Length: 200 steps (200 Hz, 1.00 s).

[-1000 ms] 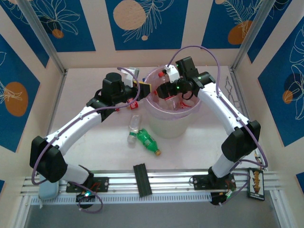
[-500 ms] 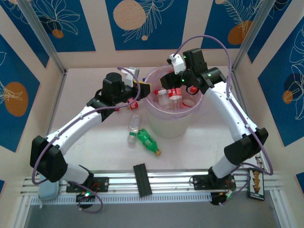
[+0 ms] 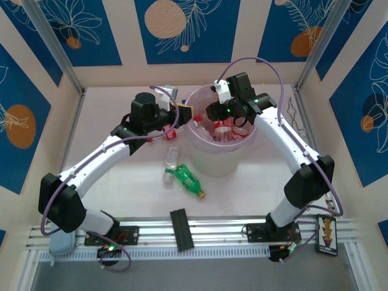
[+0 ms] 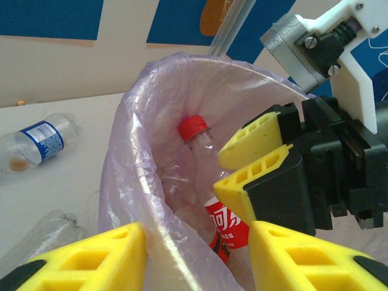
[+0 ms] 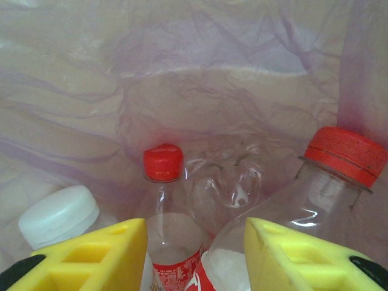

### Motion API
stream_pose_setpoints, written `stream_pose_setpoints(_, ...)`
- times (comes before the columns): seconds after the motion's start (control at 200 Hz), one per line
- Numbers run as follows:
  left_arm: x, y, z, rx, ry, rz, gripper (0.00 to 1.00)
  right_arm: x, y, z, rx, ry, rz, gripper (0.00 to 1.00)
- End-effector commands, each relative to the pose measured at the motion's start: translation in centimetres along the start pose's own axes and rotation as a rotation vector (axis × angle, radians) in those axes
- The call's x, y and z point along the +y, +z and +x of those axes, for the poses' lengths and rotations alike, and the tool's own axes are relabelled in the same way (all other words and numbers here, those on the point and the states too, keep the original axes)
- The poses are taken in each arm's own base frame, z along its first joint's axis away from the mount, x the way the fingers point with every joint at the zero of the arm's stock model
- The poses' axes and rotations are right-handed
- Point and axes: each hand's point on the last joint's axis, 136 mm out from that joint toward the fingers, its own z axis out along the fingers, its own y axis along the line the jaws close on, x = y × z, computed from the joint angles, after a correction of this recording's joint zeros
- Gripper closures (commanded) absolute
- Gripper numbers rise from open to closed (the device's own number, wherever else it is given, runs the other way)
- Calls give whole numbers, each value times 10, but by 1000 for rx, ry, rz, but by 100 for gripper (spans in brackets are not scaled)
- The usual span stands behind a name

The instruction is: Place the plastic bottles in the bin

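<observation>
Two claws, both about half open: the right gripper [image 5: 194, 242] hangs inside the bin [image 3: 203, 154], facing three plastic bottles [image 5: 163, 182], two red-capped and one white-capped. The left gripper [image 4: 197, 254] sits astride the bin's left rim. On the table [image 3: 121, 182] near the bin lie a clear bottle [image 3: 171, 159] and a green bottle [image 3: 188, 180], just beside each other.

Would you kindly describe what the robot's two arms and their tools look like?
Both the left arm and right arm have white link shells, bulky black joints and lilac cables looping alongside, with small green lights. The left tool and right tool carry yellow fingers with triangular cut-outs on black mounts.
</observation>
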Motion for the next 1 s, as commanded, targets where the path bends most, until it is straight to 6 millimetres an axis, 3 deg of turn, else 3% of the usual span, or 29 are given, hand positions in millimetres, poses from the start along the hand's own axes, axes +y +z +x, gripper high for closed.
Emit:
stream_pose_setpoints(0.0,-3,7,12,32,-14,23,53,0,16,43,139,66,-8,53)
stream_pose_setpoints(0.14,-4,7,11,28,-16,23,53,3,0,21,76,46,-13,52)
stream_pose_setpoints(0.335,-4,8,8,21,-21,25,51,15,-52,-27,-111,28,-63,46)
stream_pose_setpoints(0.45,-7,9,5,15,-21,39,46,19,-79,-43,-196,36,-94,43)
stream_pose_setpoints(0.585,-12,7,-1,10,-9,54,43,21,-97,-49,-255,57,-120,41)
stream_pose_setpoints(0.76,-21,-3,-15,-11,31,63,25,17,-112,-49,-305,96,-150,40)
stream_pose_setpoints(0.875,-21,-17,-29,-35,70,31,9,15,-114,-48,-304,103,-151,37)
stream_pose_setpoints(0.995,-19,-38,-43,-74,116,-12,7,12,-116,-48,-310,108,-144,36)
